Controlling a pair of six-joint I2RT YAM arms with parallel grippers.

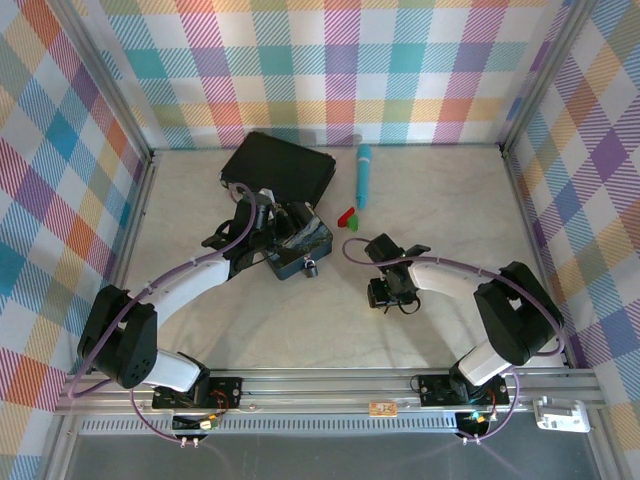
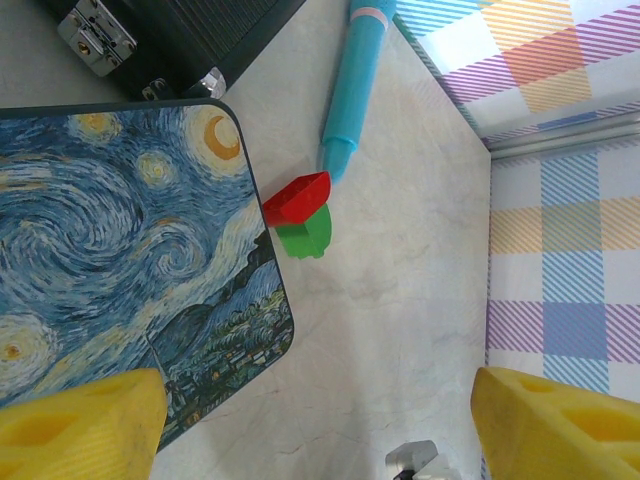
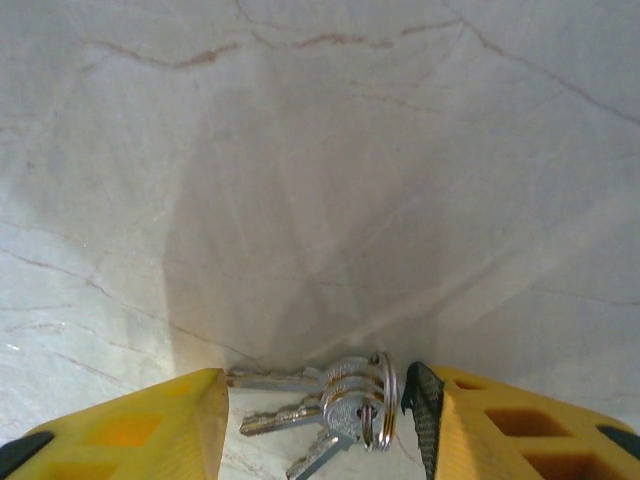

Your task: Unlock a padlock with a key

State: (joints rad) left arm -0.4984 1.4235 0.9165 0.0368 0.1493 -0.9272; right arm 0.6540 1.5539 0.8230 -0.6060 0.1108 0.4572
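Observation:
A bunch of three silvery keys (image 3: 330,408) on a ring lies flat on the pale table. My right gripper (image 3: 320,430) is open and straddles it, one yellow finger (image 3: 140,430) on each side, neither clearly touching it. From above, the right gripper (image 1: 385,292) points down at the table's middle right. The small dark padlock (image 1: 311,266) sits at the front edge of the starry-night box (image 1: 300,245). A silvery piece (image 2: 420,462) that seems to be part of my right arm peeks in at the bottom edge. My left gripper (image 2: 320,440) is wide open and holds nothing.
A black case (image 1: 278,165) lies behind the box. A blue marker (image 1: 362,175) and red (image 2: 297,197) and green (image 2: 306,233) blocks lie to its right. Plaid walls enclose the table on three sides.

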